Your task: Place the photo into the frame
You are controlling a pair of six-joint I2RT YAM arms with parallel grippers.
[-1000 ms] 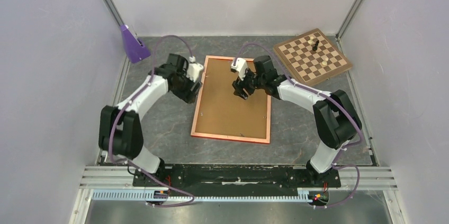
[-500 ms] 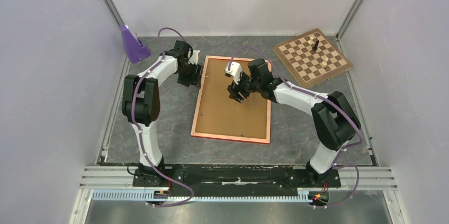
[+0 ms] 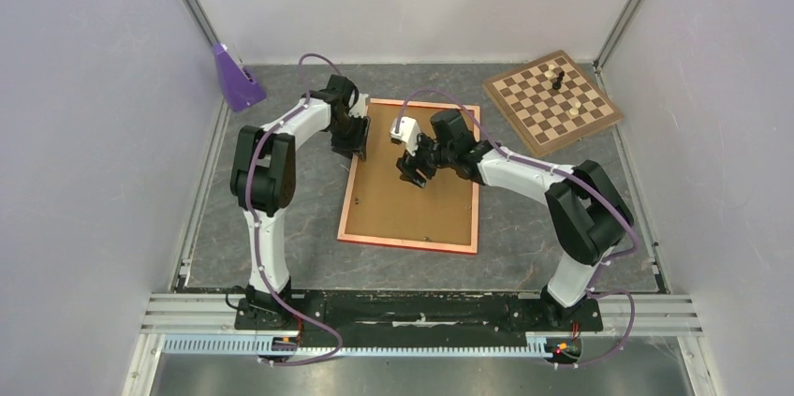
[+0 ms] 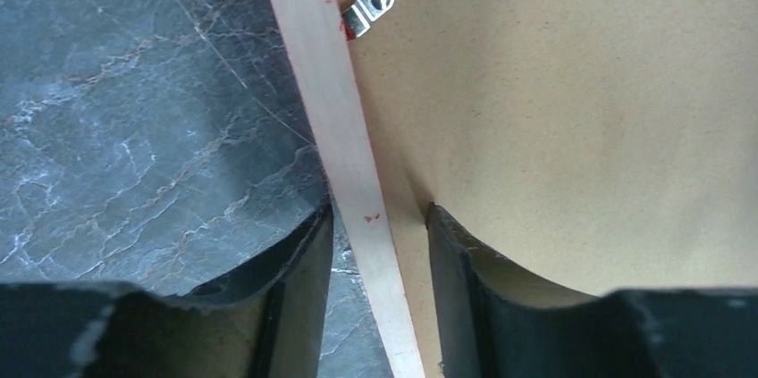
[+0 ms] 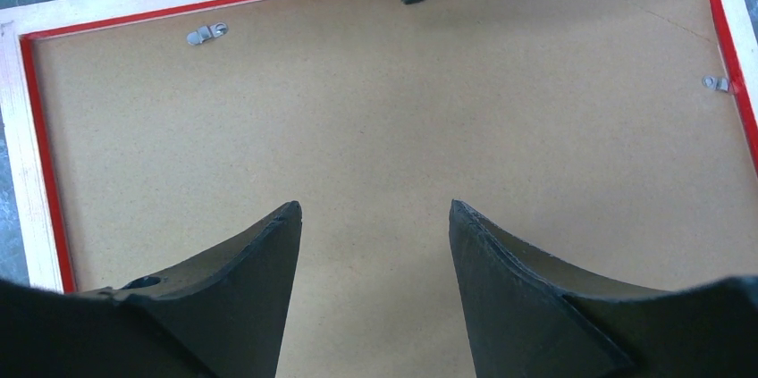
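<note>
The orange-red frame (image 3: 408, 243) lies face down on the table, filled by a brown backing board (image 3: 412, 204) with small metal clips (image 4: 368, 10). The photo is hidden. My left gripper (image 3: 354, 145) is at the frame's left rail near the far corner. In the left wrist view its jaws (image 4: 377, 210) straddle the pale rail (image 4: 344, 128), one finger over the table, the other on the board; open, with a gap at the rail. My right gripper (image 3: 412, 174) hovers open over the board's upper middle (image 5: 375, 208), nothing between its fingers.
A brown chessboard (image 3: 552, 99) with a few pieces (image 3: 558, 78) sits at the back right. A purple wedge-shaped object (image 3: 236, 78) stands at the back left corner. Grey walls enclose the dark marbled table (image 3: 290, 218).
My left arm swung right and forward until its gripper reached the frame's left rail, and its jaws narrowed. The right gripper drifted slightly left over the board.
</note>
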